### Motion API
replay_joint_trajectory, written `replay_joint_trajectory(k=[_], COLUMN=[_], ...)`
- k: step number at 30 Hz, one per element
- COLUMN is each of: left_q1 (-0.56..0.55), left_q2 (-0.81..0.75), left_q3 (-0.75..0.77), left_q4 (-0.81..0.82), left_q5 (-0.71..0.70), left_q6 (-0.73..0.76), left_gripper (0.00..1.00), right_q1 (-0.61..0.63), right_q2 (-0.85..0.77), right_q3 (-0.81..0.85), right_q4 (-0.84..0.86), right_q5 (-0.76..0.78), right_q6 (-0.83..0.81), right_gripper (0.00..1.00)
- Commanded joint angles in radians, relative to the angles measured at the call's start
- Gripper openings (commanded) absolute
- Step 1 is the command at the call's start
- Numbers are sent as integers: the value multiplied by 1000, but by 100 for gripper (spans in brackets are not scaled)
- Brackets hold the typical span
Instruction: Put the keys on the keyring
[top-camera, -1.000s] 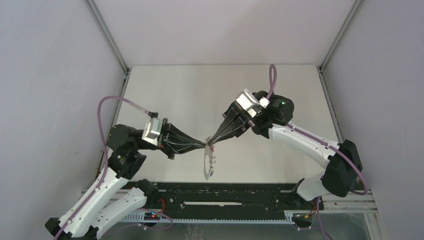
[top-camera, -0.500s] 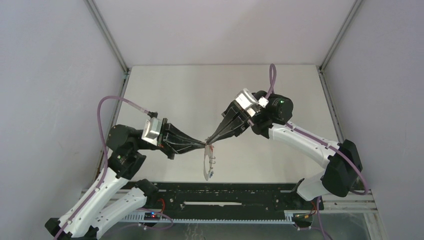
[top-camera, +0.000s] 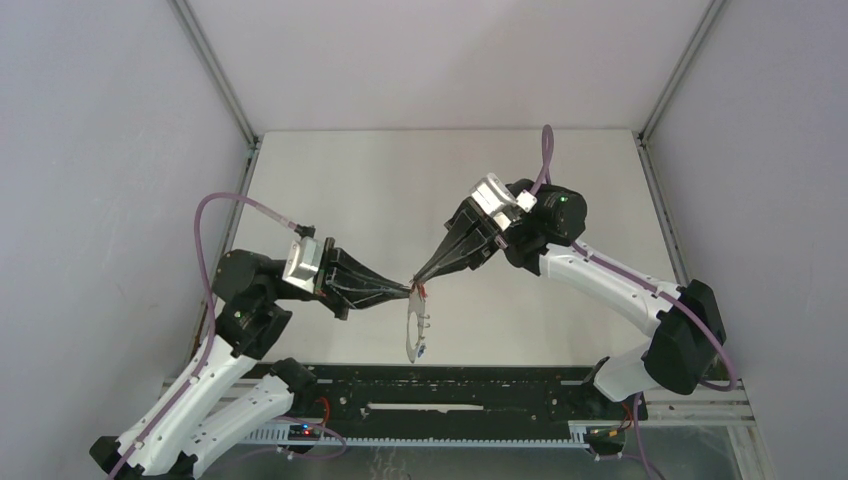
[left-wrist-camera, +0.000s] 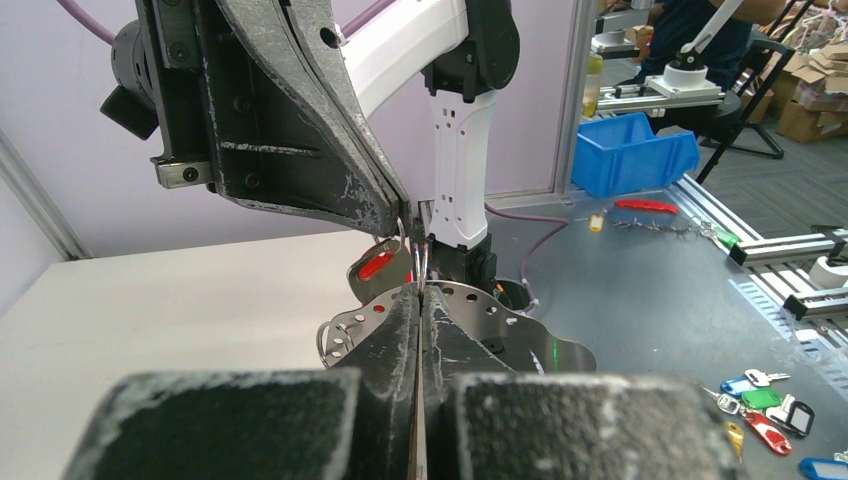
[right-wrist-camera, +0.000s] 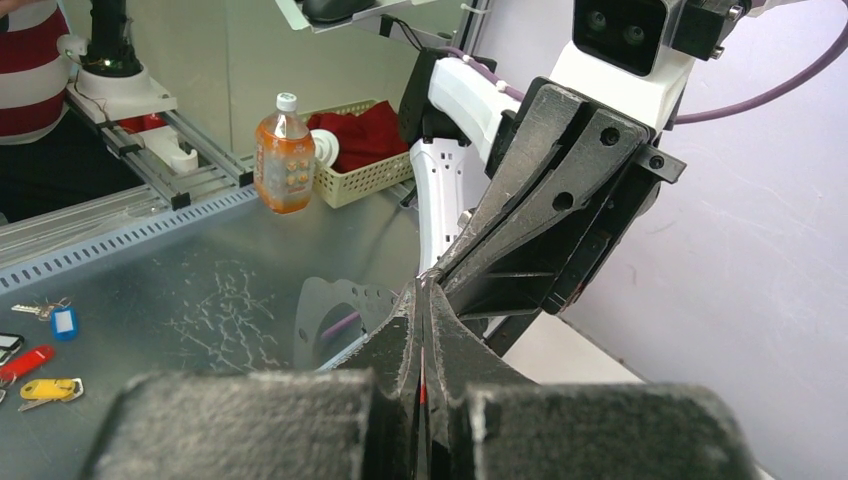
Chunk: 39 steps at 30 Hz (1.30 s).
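Both grippers meet tip to tip above the middle of the table. My left gripper (top-camera: 411, 289) (left-wrist-camera: 418, 291) is shut on the upper rim of the keyring (top-camera: 409, 327) (left-wrist-camera: 500, 325), a flat grey metal ring with small holes along its edge, which hangs down from it. A blue key (top-camera: 422, 352) dangles at the ring's bottom. My right gripper (top-camera: 419, 283) (right-wrist-camera: 424, 292) is shut on the red key (top-camera: 424, 293) (left-wrist-camera: 377, 266); a red sliver shows between its jaws. The red head sits right against the ring's rim, beside a small wire loop. The keyring (right-wrist-camera: 322, 318) shows behind my right fingers.
The black rail (top-camera: 450, 385) runs along the near table edge below the hanging ring. Grey walls close in on both sides. On the metal bench beyond are a blue bin (left-wrist-camera: 640, 150), loose tagged keys (left-wrist-camera: 765, 405), an orange bottle (right-wrist-camera: 284, 155) and a basket (right-wrist-camera: 360, 165).
My right wrist has barely moved and the hanging keyring is still in the same place. Both grippers stay shut at the same meeting point.
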Motion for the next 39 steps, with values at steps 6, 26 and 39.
replay_joint_trajectory(k=[6, 26, 39], left_q1=[-6, -5, -5], left_q2=[-12, -9, -10], left_q3=[56, 56, 50], left_q4=[37, 39, 39], left_q5=[-6, -24, -27], left_q6=[15, 9, 8], left_gripper=[0, 0, 0], right_q1=[12, 39, 56], right_q2=[-27, -44, -37], right_q3=[1, 1, 1], right_q4=[1, -34, -31], right_q5=[15, 7, 9], right_q6=[-19, -55, -64], right_gripper=[0, 0, 0])
